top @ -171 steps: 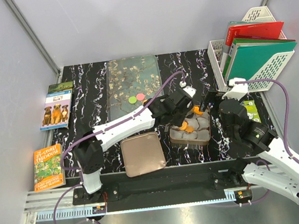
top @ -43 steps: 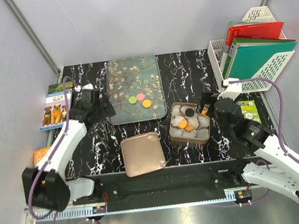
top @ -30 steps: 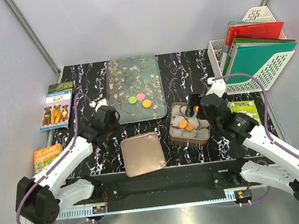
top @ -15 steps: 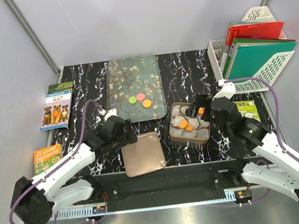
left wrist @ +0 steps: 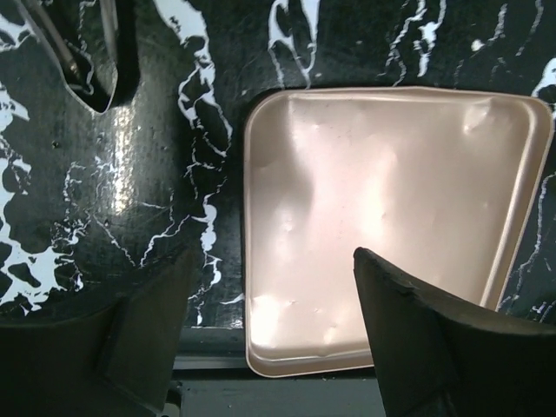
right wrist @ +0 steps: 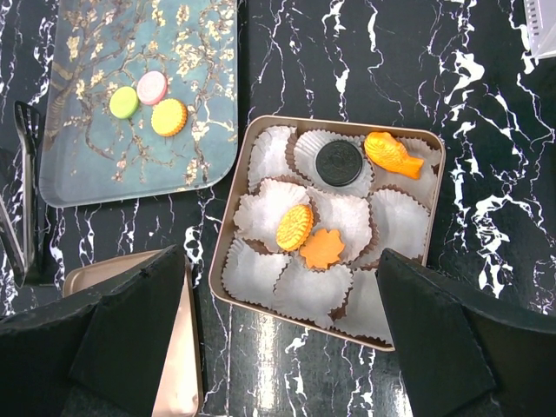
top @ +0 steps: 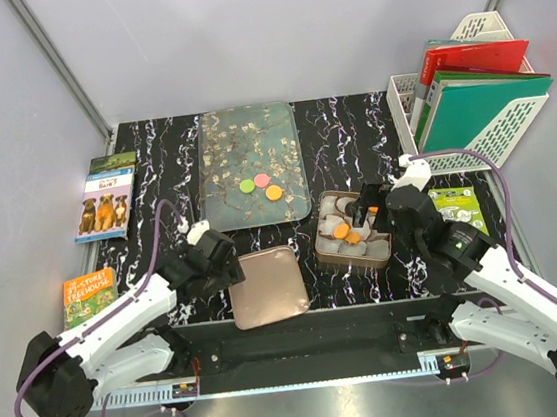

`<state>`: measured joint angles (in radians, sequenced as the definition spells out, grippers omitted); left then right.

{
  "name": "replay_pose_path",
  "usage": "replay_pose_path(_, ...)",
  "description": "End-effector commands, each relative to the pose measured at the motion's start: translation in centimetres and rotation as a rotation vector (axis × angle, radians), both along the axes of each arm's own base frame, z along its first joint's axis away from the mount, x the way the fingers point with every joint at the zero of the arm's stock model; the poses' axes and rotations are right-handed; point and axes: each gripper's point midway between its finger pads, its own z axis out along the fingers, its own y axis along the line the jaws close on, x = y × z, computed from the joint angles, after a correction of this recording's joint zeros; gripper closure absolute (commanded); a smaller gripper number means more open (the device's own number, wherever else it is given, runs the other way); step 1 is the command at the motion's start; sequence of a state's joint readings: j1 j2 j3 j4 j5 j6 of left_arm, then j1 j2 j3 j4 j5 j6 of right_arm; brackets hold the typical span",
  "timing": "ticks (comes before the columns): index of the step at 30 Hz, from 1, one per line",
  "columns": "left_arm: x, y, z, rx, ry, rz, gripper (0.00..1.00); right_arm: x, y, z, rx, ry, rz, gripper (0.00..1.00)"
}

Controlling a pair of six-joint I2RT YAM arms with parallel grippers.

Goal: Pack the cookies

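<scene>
Overhead view of a black marble-patterned table (top: 349, 120) with white veins. Just right of centre, a square rose-gold metal tin (top: 350, 261) lined with pale crinkled paper cups (right wrist: 287, 287). In the tin, four of the small flat toy cookies (top: 341, 229): a dark brown round cookie (right wrist: 337, 163) and an orange fish-shaped cookie (right wrist: 393, 154) in the upper cups, an orange ridged round cookie (right wrist: 294, 226) tilted on its edge in the middle, an orange leaf-shaped cookie (right wrist: 323, 248) touching it. Three more up and left of the tin, close together on a teal rectangular tray with a blossom print (top: 246, 142): a green round cookie (top: 247, 185), a pink round cookie (top: 261, 178), an orange round cookie (top: 274, 193). Left of the tin, near the table's bottom edge, a rose-gold square tin lid (top: 268, 290) lying flat. Down at the lid's left edge, the left gripper (left wrist: 278, 256), fingers spread wide, one over bare table and one over the lid, nothing held; contact with the lid unclear. Above the tin, the right gripper (right wrist: 280, 252), fingers fully apart, empty. Two picture books (top: 104, 196) at the far left; a white file rack of red and green folders (top: 479, 110) at the upper right.
</scene>
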<state>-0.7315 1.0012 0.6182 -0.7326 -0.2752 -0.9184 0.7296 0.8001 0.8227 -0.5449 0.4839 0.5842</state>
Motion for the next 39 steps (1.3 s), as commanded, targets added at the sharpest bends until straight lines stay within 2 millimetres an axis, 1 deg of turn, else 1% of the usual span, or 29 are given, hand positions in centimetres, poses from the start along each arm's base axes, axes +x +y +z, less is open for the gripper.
replay_pose_path(1, -0.4, 0.3, -1.2, 0.018, 0.025, 0.020, 0.26, 0.5, 0.5, 0.1, 0.021, -0.016, 0.001, 0.00)
replay_pose_path(4, -0.7, 0.1, -2.2, 0.026, 0.057, -0.002, 0.28, 0.5, 0.7, 0.0, 0.023, -0.009, 0.008, 0.00)
replay_pose_path(7, -0.9, 0.0, -3.2, 0.014, 0.066, 0.008, 0.32, 0.4, 0.6, 0.0, 0.022, -0.014, 0.008, 0.00)
replay_pose_path(10, -1.0, -0.4, -3.7, -0.021, 0.058, 0.021, 0.42, 0.3, 0.4, 0.1, 0.021, -0.020, 0.006, 0.00)
replay_pose_path(13, -1.4, -0.5, -4.7, -0.042, 0.074, 0.027, 0.53, 0.3, 0.3, 0.0, 0.017, -0.019, 0.005, 0.00)
replay_pose_path(15, -1.6, -0.6, -5.3, -0.042, 0.089, 0.023, 0.58, 0.3, 0.5, 0.0, 0.020, -0.016, 0.006, 0.00)
replay_pose_path(17, -2.0, -0.5, -6.0, -0.037, 0.110, 0.022, 0.60, 0.4, 0.5, -0.1, 0.017, -0.013, 0.005, 0.00)
replay_pose_path(18, -1.9, -0.6, -6.1, -0.042, 0.107, 0.021, 0.65, 0.4, 0.5, -0.2, 0.015, -0.011, 0.005, 0.00)
replay_pose_path(22, -1.9, -0.6, -6.3, -0.047, 0.104, 0.019, 0.80, 0.4, 0.5, -0.2, 0.017, -0.011, 0.006, 0.00)
replay_pose_path(27, -2.1, -0.6, -6.5, -0.036, 0.118, 0.009, 0.93, 0.4, 0.5, -0.3, 0.009, -0.007, 0.006, 0.00)
replay_pose_path(30, -2.0, -0.5, -6.1, -0.024, 0.115, 0.006, 1.00, 0.5, 0.5, -0.1, 0.007, -0.009, 0.006, 0.00)
replay_pose_path(33, -1.8, -0.2, -5.2, -0.013, 0.098, 0.008, 1.00, 0.6, 0.6, 0.1, 0.010, -0.014, 0.006, 0.00)
replay_pose_path(34, -1.2, -0.4, -4.3, -0.022, 0.067, 0.008, 1.00, 0.6, 0.6, 0.2, 0.008, -0.015, 0.009, 0.00)
replay_pose_path(35, -1.3, -0.1, -3.9, -0.010, 0.067, 0.008, 1.00, 0.6, 0.6, 0.2, 0.008, -0.015, 0.009, 0.00)
replay_pose_path(36, -0.7, -0.4, -2.7, -0.023, 0.041, 0.008, 1.00, 0.6, 0.6, 0.4, 0.011, -0.020, 0.010, 0.00)
replay_pose_path(37, -0.3, -0.3, -1.5, -0.027, 0.006, 0.007, 1.00, 0.6, 0.6, 0.6, 0.013, -0.023, 0.012, 0.00)
replay_pose_path(38, -0.4, 0.0, -0.8, -0.014, 0.003, 0.003, 1.00, 0.6, 0.7, 0.8, 0.012, -0.025, 0.015, 0.00)
replay_pose_path(39, 0.4, -0.5, 1.0, -0.034, -0.037, 0.002, 1.00, 0.6, 0.6, 0.9, 0.013, -0.028, 0.014, 0.00)
